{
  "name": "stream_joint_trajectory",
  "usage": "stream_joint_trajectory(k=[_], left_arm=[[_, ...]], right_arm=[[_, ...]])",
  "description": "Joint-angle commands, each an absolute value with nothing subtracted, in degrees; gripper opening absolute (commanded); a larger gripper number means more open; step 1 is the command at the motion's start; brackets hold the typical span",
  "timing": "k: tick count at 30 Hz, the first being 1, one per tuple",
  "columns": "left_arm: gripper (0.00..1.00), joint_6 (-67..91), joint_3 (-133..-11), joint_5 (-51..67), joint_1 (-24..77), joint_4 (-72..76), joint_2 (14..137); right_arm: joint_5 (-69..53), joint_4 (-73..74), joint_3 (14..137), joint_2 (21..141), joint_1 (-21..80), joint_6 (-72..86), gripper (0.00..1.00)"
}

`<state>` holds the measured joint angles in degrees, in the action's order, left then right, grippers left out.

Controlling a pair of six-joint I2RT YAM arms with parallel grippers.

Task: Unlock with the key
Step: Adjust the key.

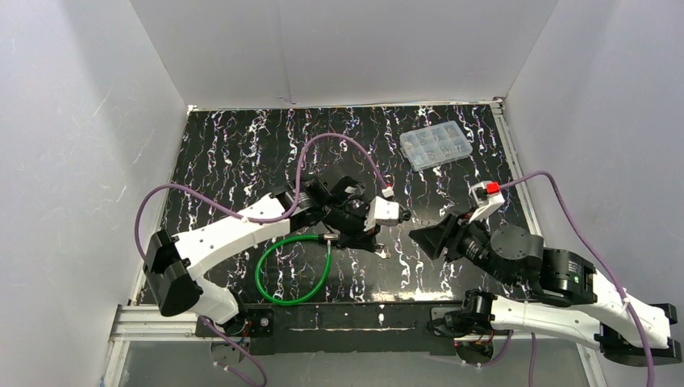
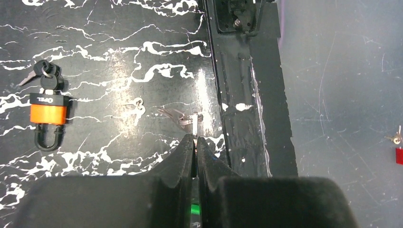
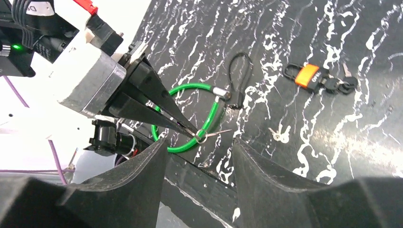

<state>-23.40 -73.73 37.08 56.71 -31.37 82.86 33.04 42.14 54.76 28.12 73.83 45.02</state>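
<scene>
Left gripper (image 2: 195,143) pinches key (image 2: 195,122) at its tips.

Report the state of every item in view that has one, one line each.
left tool: shut, pinching the key
right tool: open, holding nothing
orange padlock: lying flat, shackle looks closed, key bunch at its keyhole end
green cable: looped on the table
clear box: lid seems shut

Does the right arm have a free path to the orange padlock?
Probably yes: its fingers are open and empty, the padlock lies on bare table ahead, and the left fingers, holding the key, sit off to the side.
</scene>
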Motion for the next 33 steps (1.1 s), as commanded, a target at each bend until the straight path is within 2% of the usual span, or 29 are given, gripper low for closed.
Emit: stream_joint_trajectory(k=[1, 11, 23, 29, 33], left_arm=[[0.0, -31.0, -80.7, 36.7, 56.9, -44.0, 79.4], [0.0, -37.9, -93.7, 39.5, 57.0, -59.2, 79.0], [0.0, -37.3, -94.1, 38.7, 58.4, -59.8, 78.2], [0.0, -36.8, -94.5, 38.5, 58.5, -59.3, 78.3], [0.0, -36.7, -94.8, 37.6, 58.4, -59.0, 78.4]], right_arm=[[28.2, 33.1, 53.9, 31.9, 73.7, 38.0, 0.6], [15.3, 17.3, 52.5, 36.1, 73.7, 26.0, 0.59], [10.9, 14.2, 54.6, 40.4, 73.7, 24.2, 0.56], [9.6, 14.9, 54.8, 42.7, 73.7, 24.4, 0.48], [9.3, 16.0, 55.1, 43.8, 73.7, 24.6, 0.34]])
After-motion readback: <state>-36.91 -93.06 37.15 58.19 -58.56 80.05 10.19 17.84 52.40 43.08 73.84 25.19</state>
